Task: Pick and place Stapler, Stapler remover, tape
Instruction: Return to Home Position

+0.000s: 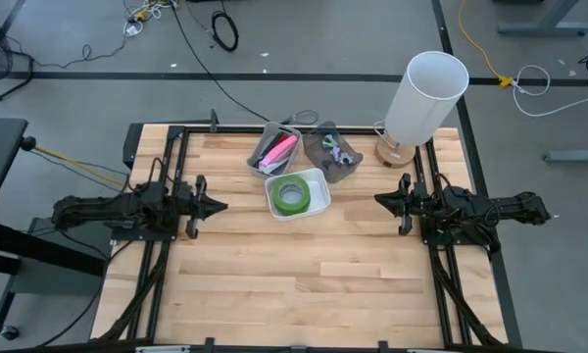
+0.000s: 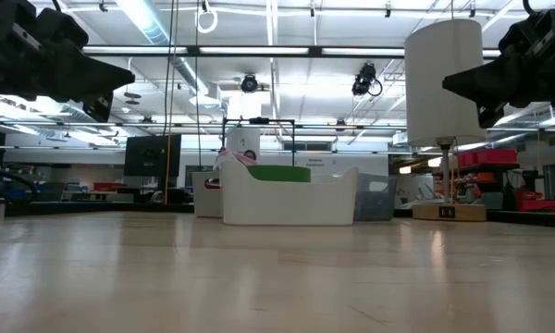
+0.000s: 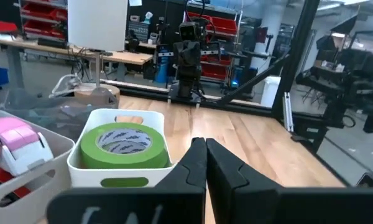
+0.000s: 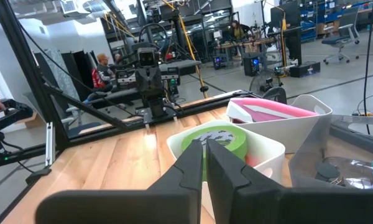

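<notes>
The green tape (image 1: 292,194) lies flat in the white bin (image 1: 322,189) at the table's (image 1: 294,284) far centre; whether it is one roll or a stack cannot be told. There are three bins: just beyond the white one stand a gray bin (image 1: 263,147) holding a pink stapler (image 1: 280,150) and a black bin (image 1: 357,157) to its right. One white lamp (image 1: 426,93) stands far right. The left gripper (image 1: 223,206) and right gripper (image 1: 377,199) hover at either side, fingers closed, holding nothing.

Views, 4: overhead, straight down; table-level, looking across; 2 wrist, facing inward. All share the white bin (image 1: 319,199).
</notes>
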Controlling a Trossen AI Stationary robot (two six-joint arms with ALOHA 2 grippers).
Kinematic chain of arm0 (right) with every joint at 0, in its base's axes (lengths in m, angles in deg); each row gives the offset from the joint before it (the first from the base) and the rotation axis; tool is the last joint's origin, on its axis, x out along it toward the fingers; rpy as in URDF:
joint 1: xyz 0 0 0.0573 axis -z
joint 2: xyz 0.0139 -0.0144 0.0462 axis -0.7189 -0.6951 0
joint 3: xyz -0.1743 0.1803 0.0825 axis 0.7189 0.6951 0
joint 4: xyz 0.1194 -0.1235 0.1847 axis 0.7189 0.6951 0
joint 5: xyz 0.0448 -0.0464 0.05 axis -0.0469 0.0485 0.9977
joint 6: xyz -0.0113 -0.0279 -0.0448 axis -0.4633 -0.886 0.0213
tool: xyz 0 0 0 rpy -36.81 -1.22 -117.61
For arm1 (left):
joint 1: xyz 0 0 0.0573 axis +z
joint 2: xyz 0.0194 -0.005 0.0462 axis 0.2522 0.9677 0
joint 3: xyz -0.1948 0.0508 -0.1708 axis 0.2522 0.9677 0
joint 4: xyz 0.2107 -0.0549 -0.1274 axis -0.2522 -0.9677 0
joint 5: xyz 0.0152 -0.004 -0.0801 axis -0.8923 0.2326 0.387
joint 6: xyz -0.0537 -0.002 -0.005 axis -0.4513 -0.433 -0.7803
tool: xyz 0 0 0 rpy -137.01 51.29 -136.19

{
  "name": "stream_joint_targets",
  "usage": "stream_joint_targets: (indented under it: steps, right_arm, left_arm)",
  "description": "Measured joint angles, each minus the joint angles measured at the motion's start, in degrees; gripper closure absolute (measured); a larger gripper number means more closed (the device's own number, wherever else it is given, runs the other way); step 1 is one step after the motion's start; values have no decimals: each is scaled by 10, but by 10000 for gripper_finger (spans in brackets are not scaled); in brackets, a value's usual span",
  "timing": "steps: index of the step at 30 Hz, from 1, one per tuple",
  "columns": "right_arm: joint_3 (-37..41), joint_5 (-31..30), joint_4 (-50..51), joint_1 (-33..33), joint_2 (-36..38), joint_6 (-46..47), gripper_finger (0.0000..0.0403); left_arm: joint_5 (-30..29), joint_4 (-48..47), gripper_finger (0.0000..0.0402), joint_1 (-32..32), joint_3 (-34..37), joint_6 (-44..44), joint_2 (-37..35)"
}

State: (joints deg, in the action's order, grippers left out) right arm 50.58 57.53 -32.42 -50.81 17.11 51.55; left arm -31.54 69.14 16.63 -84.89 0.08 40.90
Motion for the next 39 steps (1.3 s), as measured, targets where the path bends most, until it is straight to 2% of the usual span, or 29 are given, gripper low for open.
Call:
stream_joint_targets:
  steps: [15,39]
  right_arm:
    - [0,0,0,0,0,0,380]
    - [0,0,0,0,0,0,380]
  left_arm:
    - [-4,-1,399,-51,0,-12,1]
    - [-5,25,399,-53,1,-11,2]
